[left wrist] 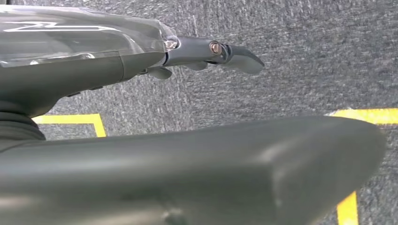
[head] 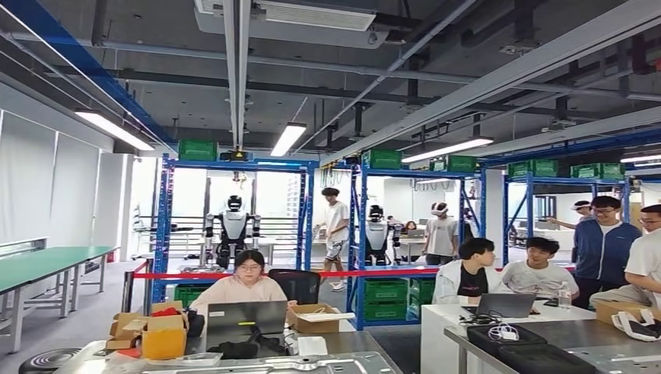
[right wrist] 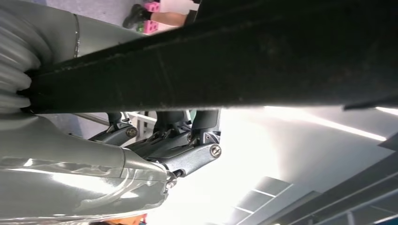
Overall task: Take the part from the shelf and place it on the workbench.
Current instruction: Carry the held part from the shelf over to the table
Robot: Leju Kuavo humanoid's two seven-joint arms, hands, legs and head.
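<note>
In the right hand (right wrist: 169,140), a long black part (right wrist: 211,56).

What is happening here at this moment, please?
The robot is in a busy workshop, facing blue shelves with green crates behind a red barrier tape. People sit at desks with laptops nearby. Its left hand hangs over grey carpet with yellow floor lines and holds nothing, fingers straight. Its right hand grips a long dark part, with the fingers curled up against it. A metal workbench lies just ahead, so the part is not yet set down.
</note>
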